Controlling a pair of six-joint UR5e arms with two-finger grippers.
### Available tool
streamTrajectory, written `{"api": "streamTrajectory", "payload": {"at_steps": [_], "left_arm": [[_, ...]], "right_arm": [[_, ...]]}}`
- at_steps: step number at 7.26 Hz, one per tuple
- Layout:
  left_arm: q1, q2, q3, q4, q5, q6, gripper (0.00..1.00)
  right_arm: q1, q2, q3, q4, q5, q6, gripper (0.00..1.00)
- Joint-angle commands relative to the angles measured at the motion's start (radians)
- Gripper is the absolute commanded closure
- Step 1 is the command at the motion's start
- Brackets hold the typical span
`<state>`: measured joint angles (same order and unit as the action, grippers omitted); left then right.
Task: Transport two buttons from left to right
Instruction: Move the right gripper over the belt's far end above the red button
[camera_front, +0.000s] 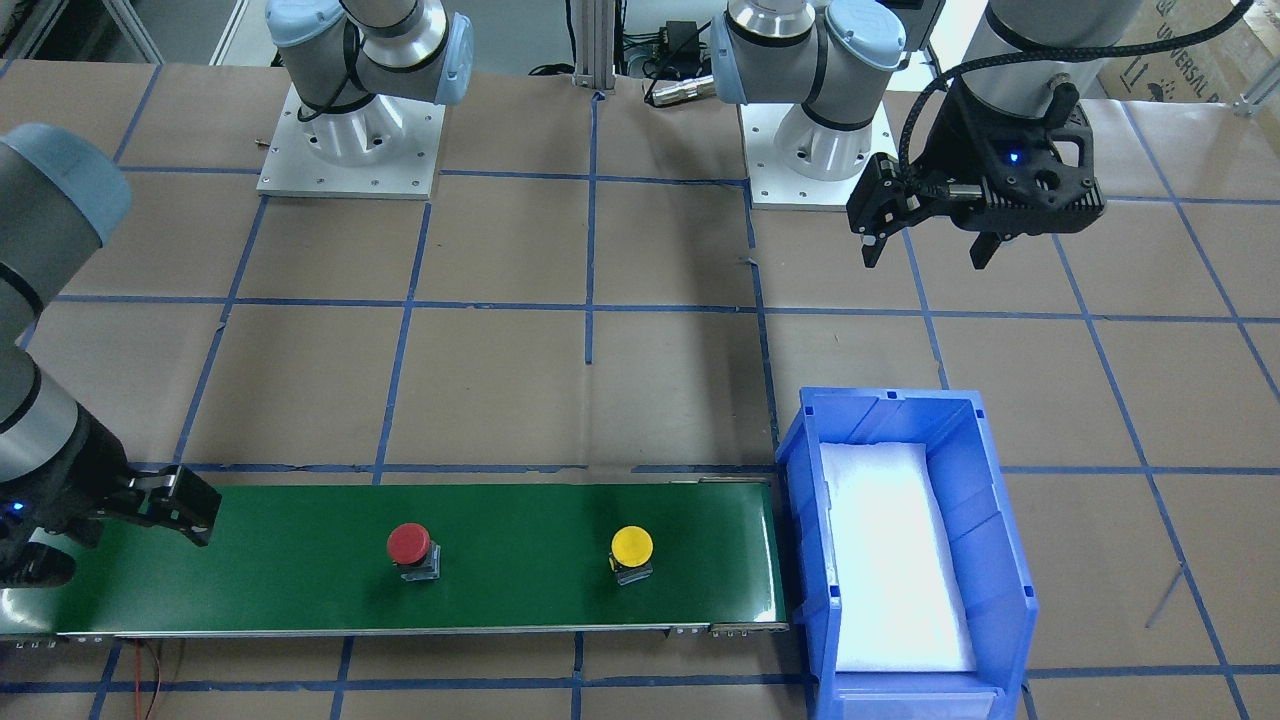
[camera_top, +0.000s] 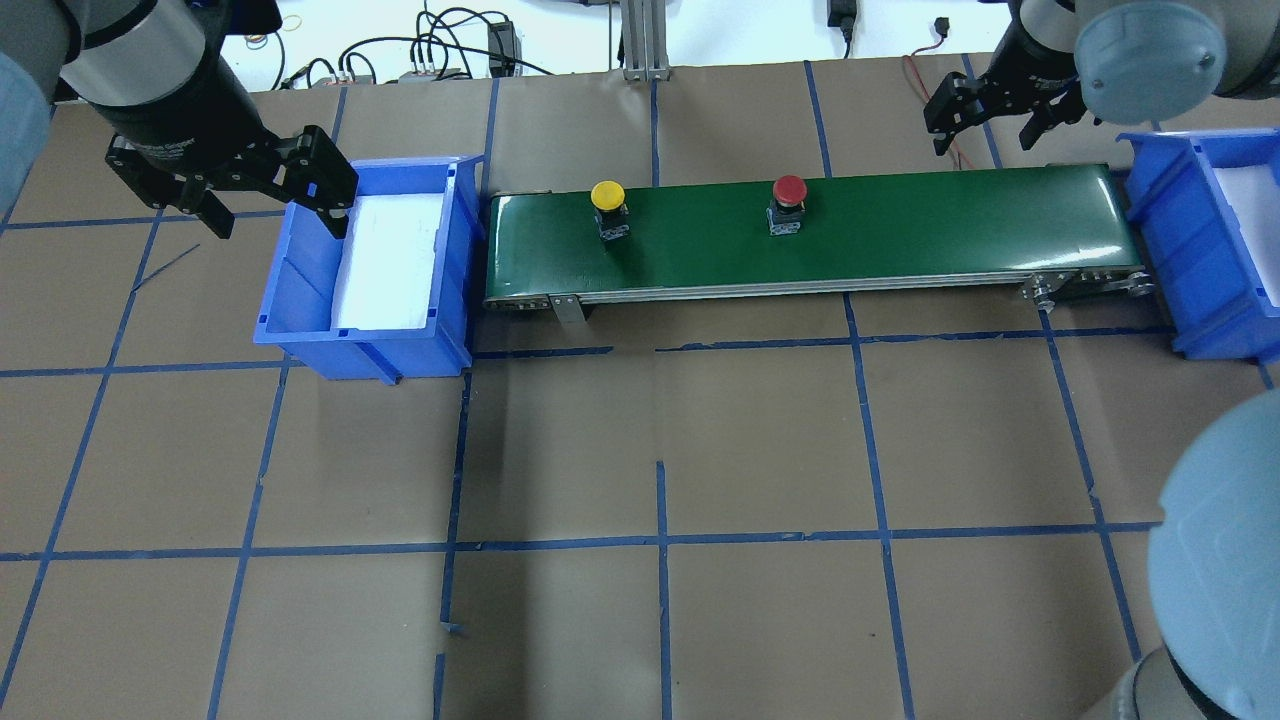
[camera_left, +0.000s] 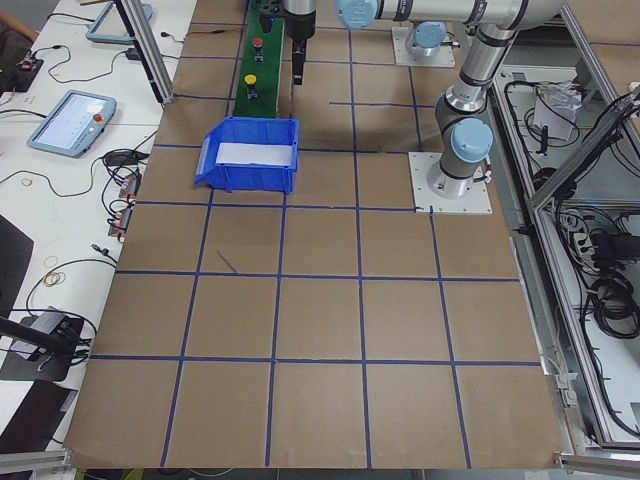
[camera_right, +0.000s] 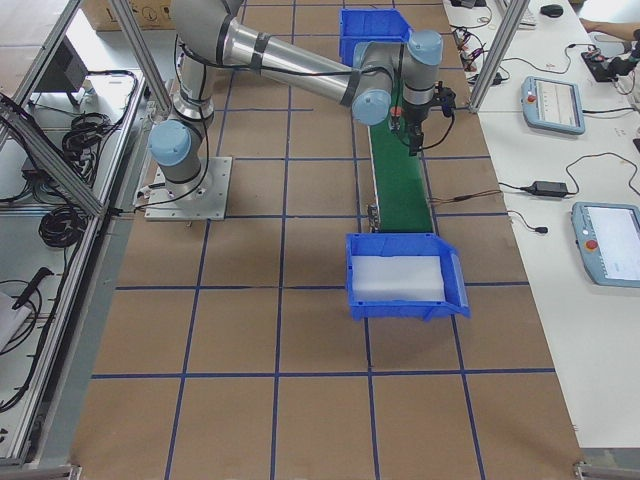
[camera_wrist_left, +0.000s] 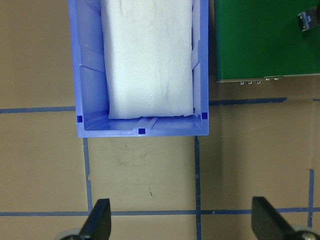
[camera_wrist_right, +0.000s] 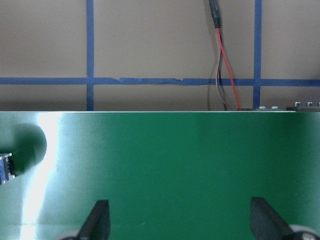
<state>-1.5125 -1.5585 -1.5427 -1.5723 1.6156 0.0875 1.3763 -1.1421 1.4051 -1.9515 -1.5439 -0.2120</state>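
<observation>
Left gripper (camera_top: 272, 210) and right gripper (camera_top: 985, 135) are hanging open, empty; your red button (camera_top: 789, 190) and yellow button (camera_top: 607, 195) are sitting on the conveyor (camera_top: 950, 225), undelivered.

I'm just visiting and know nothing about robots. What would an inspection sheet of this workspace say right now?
Surface: brown table with blue tape grid; green belt between left bin and right bin.
Job's things: red button and yellow button upright on the belt, apart.
Clutter: nothing seen.
Claws: left claw open, empty, near the left bin; right claw open, empty, over the belt.
Cables: red and black wires beside the belt.
Surroundings: tablets on a side bench.
</observation>
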Motion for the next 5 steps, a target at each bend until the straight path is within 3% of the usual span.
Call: {"api": "streamTrajectory", "payload": {"at_steps": [1, 5], "left_arm": [[0.0, 0.0, -0.001, 0.0, 0.001, 0.0, 0.0], [0.0, 0.0, 0.001, 0.0, 0.0, 0.0, 0.0]], "right_arm": [[-0.008, 0.015, -0.006, 0.02, 0.008, -0.026, 0.0], [-0.008, -0.013, 0.034, 0.064, 0.007, -0.429, 0.0]]}}
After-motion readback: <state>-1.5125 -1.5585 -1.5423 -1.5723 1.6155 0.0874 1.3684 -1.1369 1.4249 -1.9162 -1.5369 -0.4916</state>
